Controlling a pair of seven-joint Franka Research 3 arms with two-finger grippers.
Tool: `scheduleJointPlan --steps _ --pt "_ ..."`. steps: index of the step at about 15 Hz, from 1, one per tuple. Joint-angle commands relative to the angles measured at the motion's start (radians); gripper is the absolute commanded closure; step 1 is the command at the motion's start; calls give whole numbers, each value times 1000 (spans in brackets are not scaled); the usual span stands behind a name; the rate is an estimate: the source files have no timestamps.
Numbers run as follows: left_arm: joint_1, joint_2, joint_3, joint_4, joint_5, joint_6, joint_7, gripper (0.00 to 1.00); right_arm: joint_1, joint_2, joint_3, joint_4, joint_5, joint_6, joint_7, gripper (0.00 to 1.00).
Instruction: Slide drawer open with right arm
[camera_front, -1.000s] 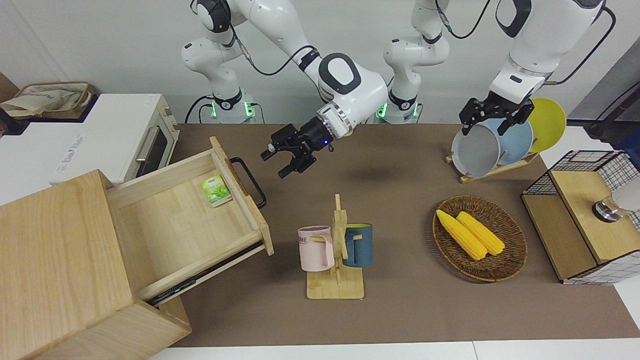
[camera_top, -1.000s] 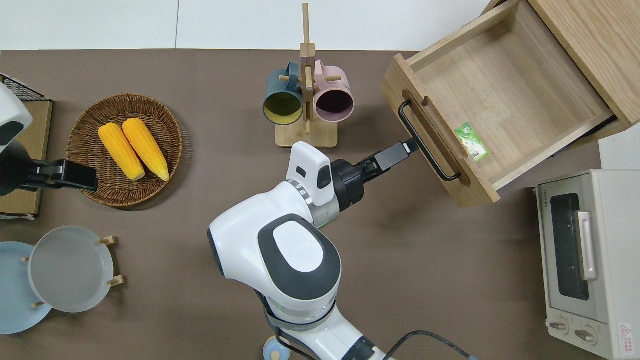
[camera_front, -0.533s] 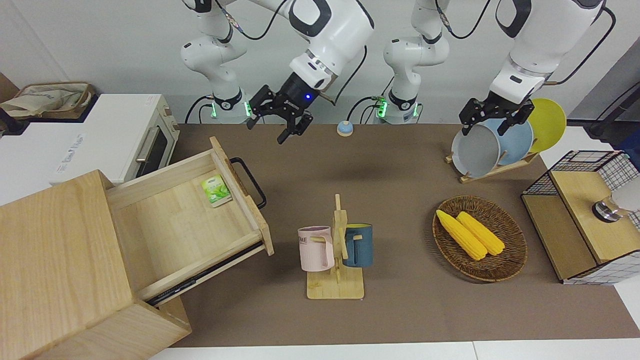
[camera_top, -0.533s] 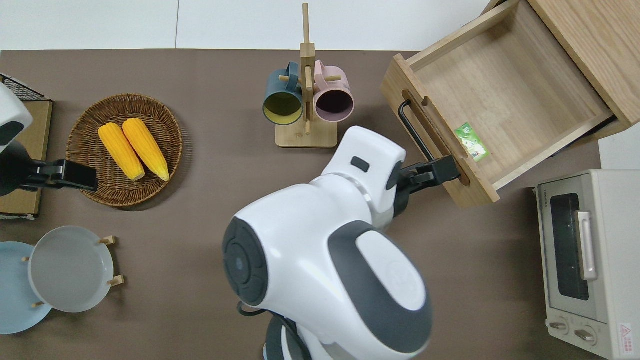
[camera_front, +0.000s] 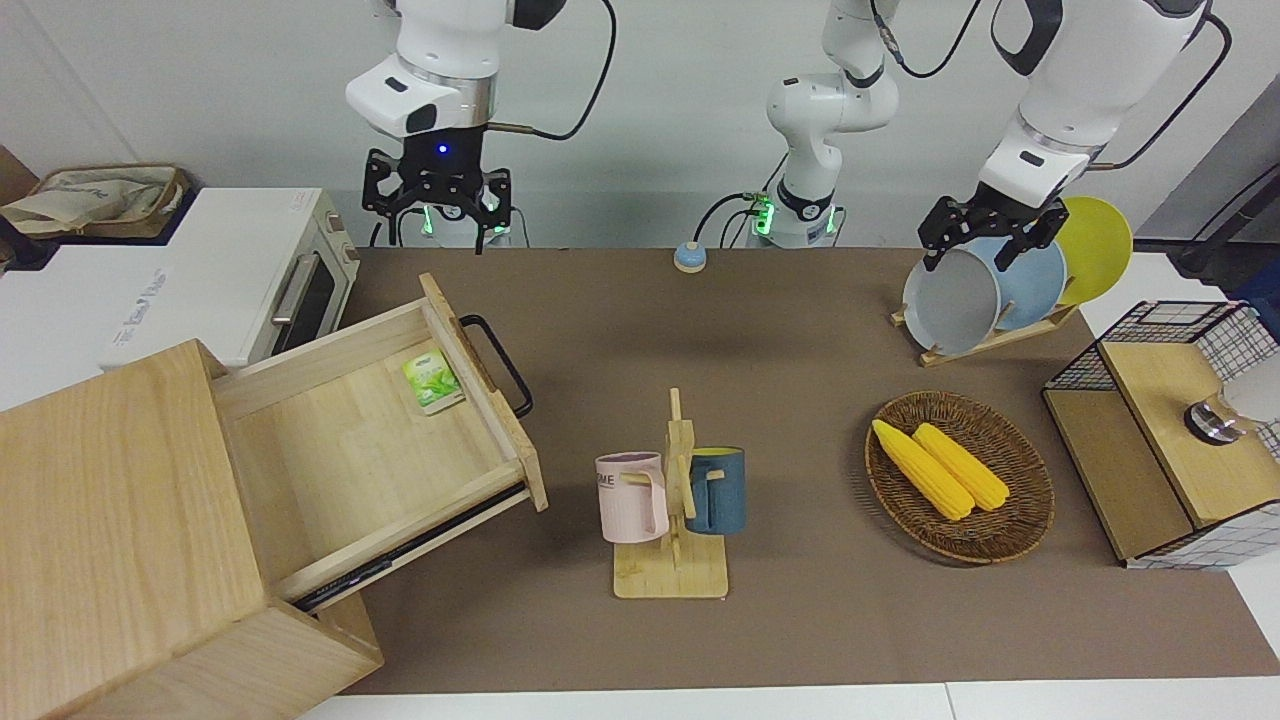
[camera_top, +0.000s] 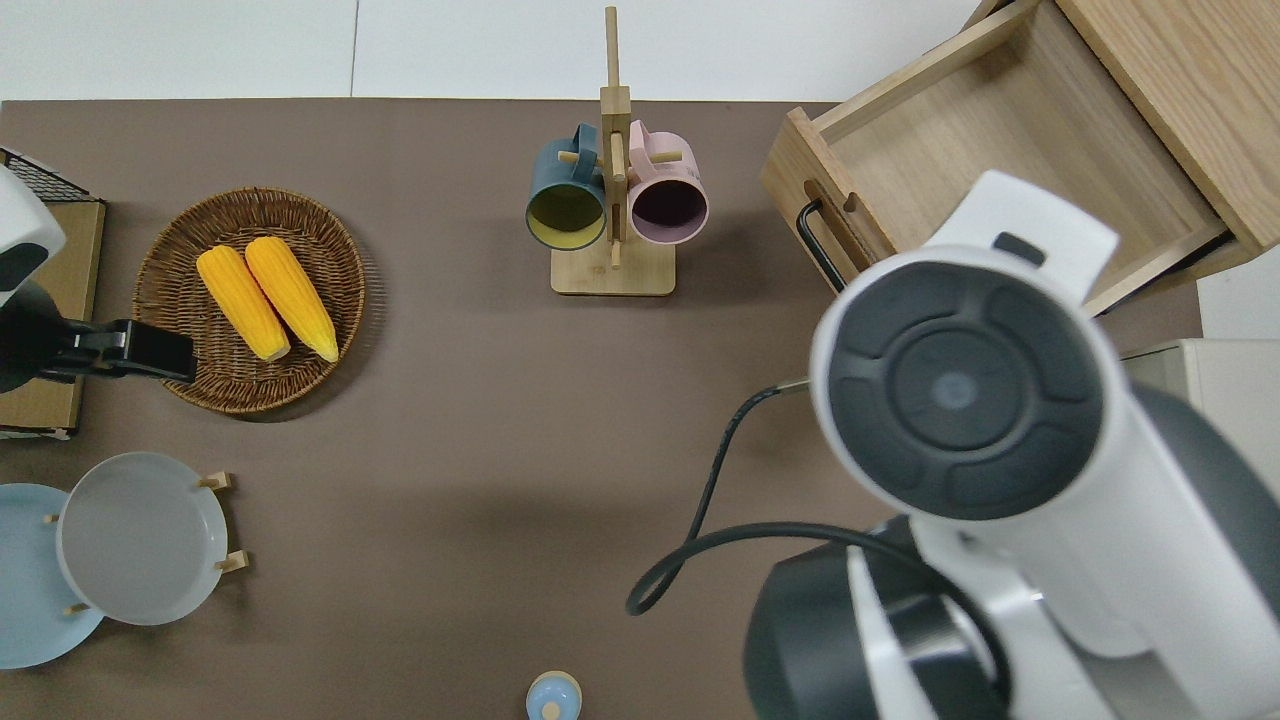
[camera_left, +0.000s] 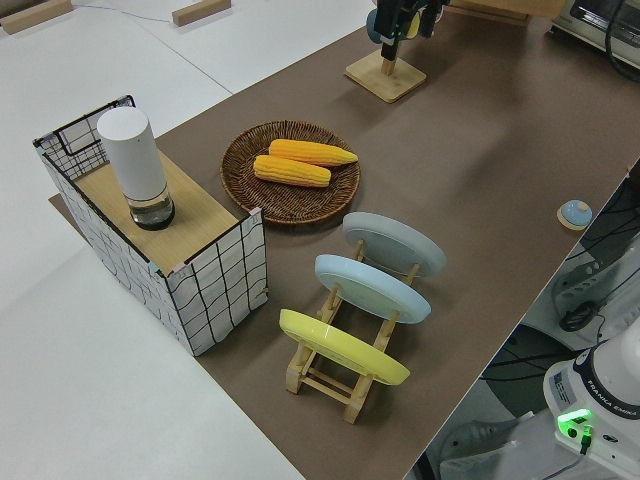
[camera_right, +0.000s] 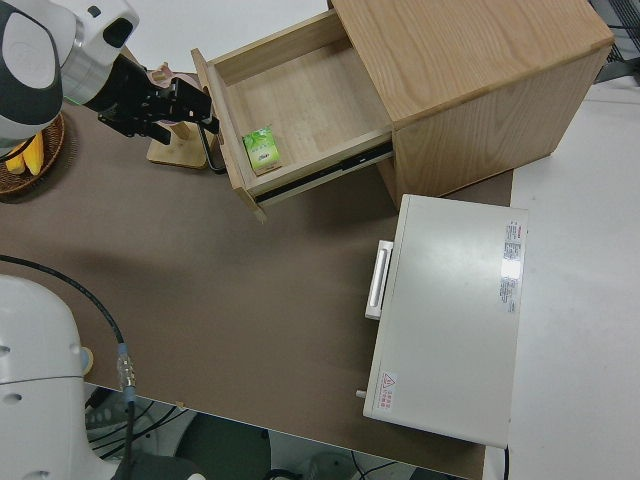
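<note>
Drawer is pulled way out of the big wooden box, sitting around 8 o'clock in the front view and about 1 o'clock from overhead, toward the right arm's end of the worktop. Its black loop handle has nothing on it. There's a little green packet lying inside, tucked just beside the front panel.

The right tool hangs up in the air at roughly 11 o'clock in the front view, pointing mostly down, blue light on at the wrist. Fingers are spread wide with nothing in them, well apart from the handle. From overhead it's hidden under its own arm, so I can't tell exactly what it's over.

White toaster oven sits beside the box, nearer to the robots. The left tool is parked, fingers apart and empty too.
</note>
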Motion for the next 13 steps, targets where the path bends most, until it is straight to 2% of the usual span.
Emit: scheduleJointPlan --steps 1,4,6,8,13 --pt "4 11 -6 26 17 -20 10 7 -143 -13 17 -16 168 48 -109 17" --pt "4 11 -6 26 17 -20 10 7 -225 -2 15 -21 272 50 -190 17" --pt "4 11 -6 26 17 -20 10 7 -251 16 15 -22 285 50 -256 17" --pt "4 11 -6 26 17 -20 10 7 -277 40 15 -25 288 50 -274 17" --pt "4 11 -6 24 17 -20 10 7 -260 51 14 -19 246 47 -264 17"
